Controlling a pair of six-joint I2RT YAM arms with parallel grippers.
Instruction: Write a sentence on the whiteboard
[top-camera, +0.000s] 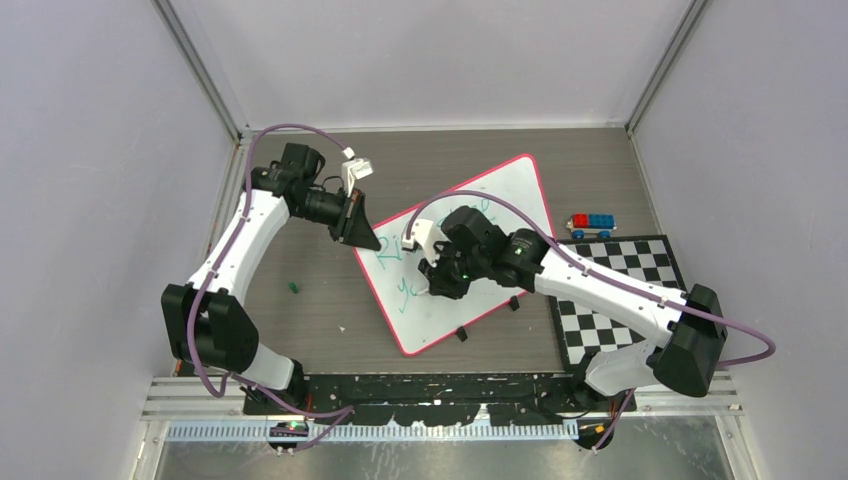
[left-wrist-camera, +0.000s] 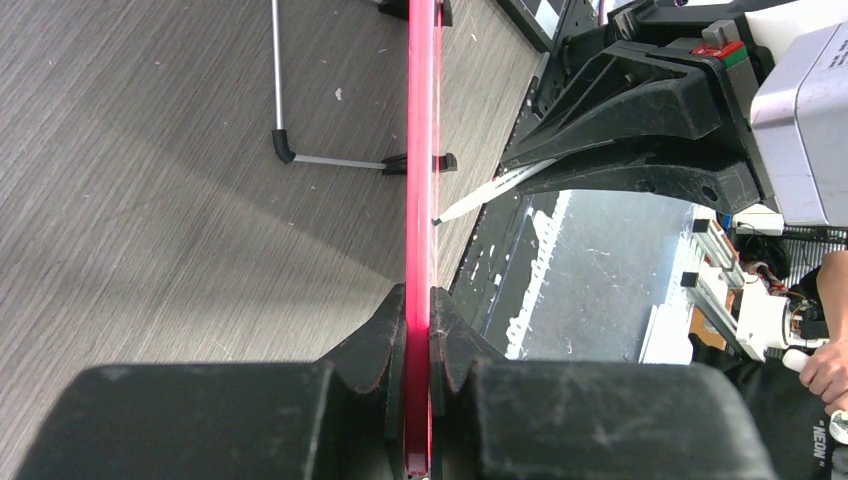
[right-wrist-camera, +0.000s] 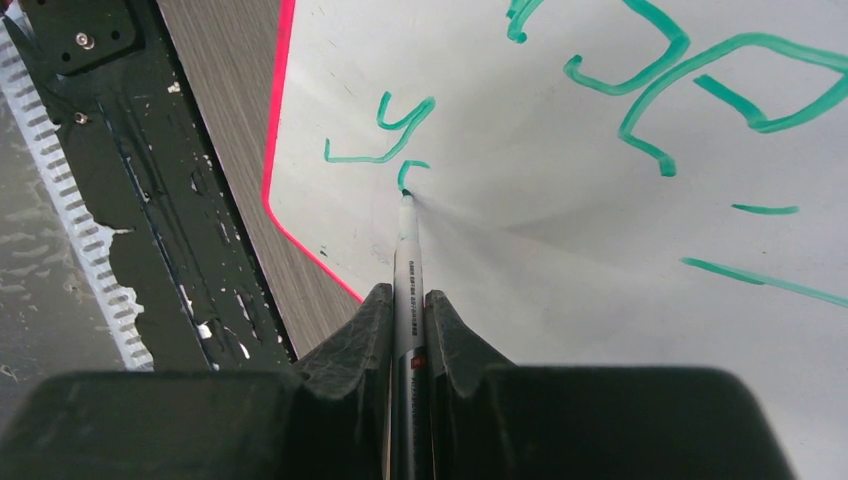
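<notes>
Whiteboard: lies between the arms; appears rigid, light, slick-faced, best held by its rim. Left gripper is clamped on the pink edge. Right gripper pinches a marker, tip touching the teal sentence, second line.

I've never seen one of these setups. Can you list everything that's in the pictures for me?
whiteboard: one, white with a pink-red rim, turned at an angle mid-table
sentence: one, teal-green, unfinished, running from the board's left end toward its right
clips: two seen, black, along the board's near edge
marker: one, pale barrel, tip on the board
checkerboard mat: one, black and white, right of the board
toy vehicle: one, blue, red and yellow, just beyond the mat
small green object: one, left of the board
table: one, grey wood grain
left gripper: one, black, shut on the board's rim
right gripper: one, black, shut on the marker
</notes>
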